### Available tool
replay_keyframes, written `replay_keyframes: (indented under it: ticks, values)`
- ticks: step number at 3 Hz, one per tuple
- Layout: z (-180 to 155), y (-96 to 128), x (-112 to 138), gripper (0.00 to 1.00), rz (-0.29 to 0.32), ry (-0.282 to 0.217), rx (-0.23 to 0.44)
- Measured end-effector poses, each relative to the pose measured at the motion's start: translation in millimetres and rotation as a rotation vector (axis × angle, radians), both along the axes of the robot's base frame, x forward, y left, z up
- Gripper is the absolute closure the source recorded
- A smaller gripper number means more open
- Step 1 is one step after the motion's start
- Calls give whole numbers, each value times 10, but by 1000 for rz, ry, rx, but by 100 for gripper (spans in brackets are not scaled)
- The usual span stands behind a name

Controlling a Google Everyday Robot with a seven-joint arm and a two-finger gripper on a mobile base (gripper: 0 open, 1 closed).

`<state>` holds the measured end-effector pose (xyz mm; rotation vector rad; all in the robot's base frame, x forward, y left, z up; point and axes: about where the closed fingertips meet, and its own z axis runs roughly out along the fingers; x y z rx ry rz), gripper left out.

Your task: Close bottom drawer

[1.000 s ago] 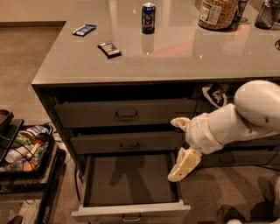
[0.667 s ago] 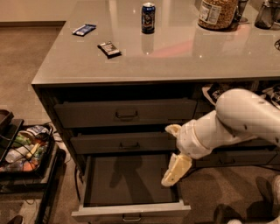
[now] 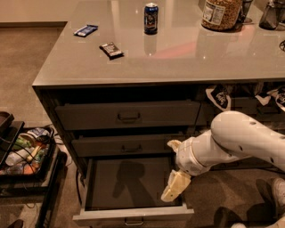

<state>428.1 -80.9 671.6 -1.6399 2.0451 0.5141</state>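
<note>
The bottom drawer point(image 3: 133, 217) is pulled well out of the grey cabinet, showing its plain dark inside and a small pull handle on its front. Two taller wide drawer fronts sit above it; the top one point(image 3: 129, 115) stands slightly ajar. My gripper point(image 3: 174, 166) hangs on the white arm over the right side of the open drawer. Its cream fingers point(image 3: 175, 187) are spread apart and hold nothing. The lower finger reaches down inside the drawer's right edge.
A soda can point(image 3: 151, 18), two snack bars point(image 3: 111, 50) and a jar point(image 3: 218, 13) stand on the counter. A low cart with packaged goods point(image 3: 24, 151) is at the left. The neighbouring stack holds bags point(image 3: 218, 95). A shoe point(image 3: 278, 191) is at the lower right.
My arm has swung left and down, bringing the gripper from beside the drawer's right edge to over its right inside part. The drawer has not moved.
</note>
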Motion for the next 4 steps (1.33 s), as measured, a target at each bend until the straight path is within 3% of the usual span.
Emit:
replay_keyframes:
  ticks: [1,3,4]
  values:
    - [-274,51,5,0,30,5,42]
    - [-1390,235,-154,0,33,56,149]
    - [-2184,423,-361,0,-4,118,183]
